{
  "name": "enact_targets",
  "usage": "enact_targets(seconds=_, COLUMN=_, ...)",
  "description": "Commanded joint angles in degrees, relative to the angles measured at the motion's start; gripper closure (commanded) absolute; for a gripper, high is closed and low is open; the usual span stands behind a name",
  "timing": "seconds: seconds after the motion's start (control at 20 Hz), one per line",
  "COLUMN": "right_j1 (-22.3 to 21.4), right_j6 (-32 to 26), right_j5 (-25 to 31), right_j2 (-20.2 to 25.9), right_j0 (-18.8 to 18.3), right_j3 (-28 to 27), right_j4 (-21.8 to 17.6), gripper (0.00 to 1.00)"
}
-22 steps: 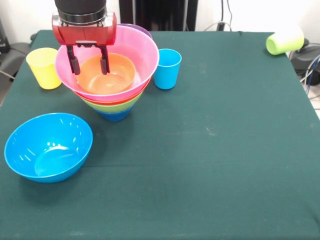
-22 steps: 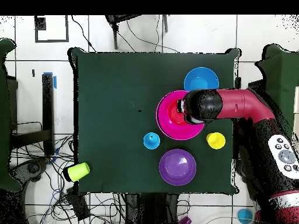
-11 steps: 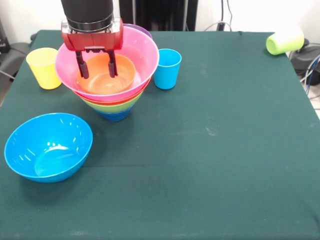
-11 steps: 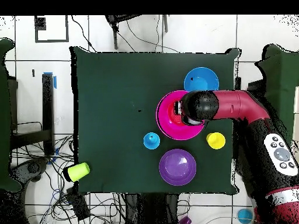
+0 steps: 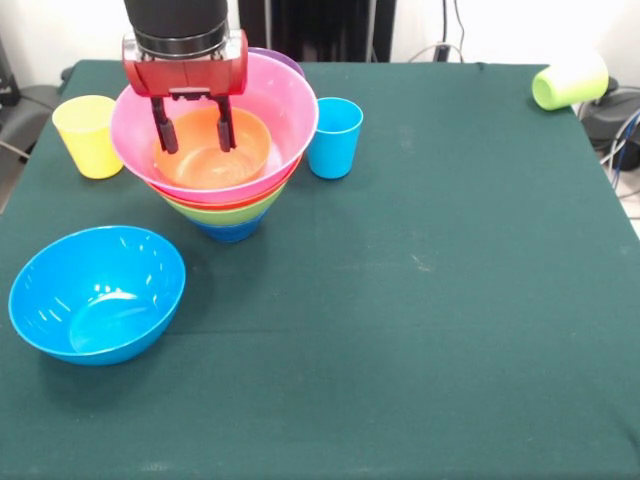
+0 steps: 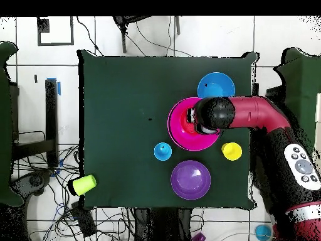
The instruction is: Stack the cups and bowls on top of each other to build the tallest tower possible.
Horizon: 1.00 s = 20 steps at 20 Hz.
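dark green table [image 5: 450,300] (cables beyond), gripper [image 5: 194,138] parted over tower [image 5: 225,170].

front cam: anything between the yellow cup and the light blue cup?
Yes: the tower of nested bowls stands between the yellow cup and the light blue cup, with the hand over it. Front view shows it.

Dark green cloth [image 5: 430,300] seen spread over whole table top, small pale marks noted near its middle. White tiled floor [image 6: 157,37] seen around table in overhead view. Tangle of black cables [image 6: 56,188] seen on floor beside table edge, more cables [image 6: 144,28] at opposite side. Black-outlined square [image 6: 55,31] marked on floor near one corner. Blue tape piece [image 6: 58,86] seen beside dark stand [image 6: 50,113]
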Motion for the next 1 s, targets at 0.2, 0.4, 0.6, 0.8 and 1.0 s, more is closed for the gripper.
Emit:
enact_targets(seconds=0.2, right_j1=-2.52, right_j6=-11.13, right_j5=6.06, right_j2=1.89, right_j0=1.98, right_j3=1.26, right_j4=1.32, gripper=0.0)
enact_targets(seconds=0.4, right_j1=-2.94, right_j6=-11.26, right_j5=7.54, right_j2=1.77, right_j0=2.36, right_j3=0.52, right_j4=2.29, gripper=0.0)
enact_targets(seconds=0.6, right_j1=-3.27, right_j6=-11.3, right_j5=8.46, right_j2=1.75, right_j0=2.56, right_j3=0.18, right_j4=3.0, gripper=0.0)
enact_targets(seconds=0.8, right_j1=-4.42, right_j6=-11.23, right_j5=10.79, right_j2=1.97, right_j0=2.98, right_j3=-0.58, right_j4=4.23, gripper=0.0)
enact_targets(seconds=1.0, right_j1=-3.84, right_j6=-11.48, right_j5=14.23, right_j2=2.41, right_j0=4.07, right_j3=-4.16, right_j4=5.45, gripper=0.0)
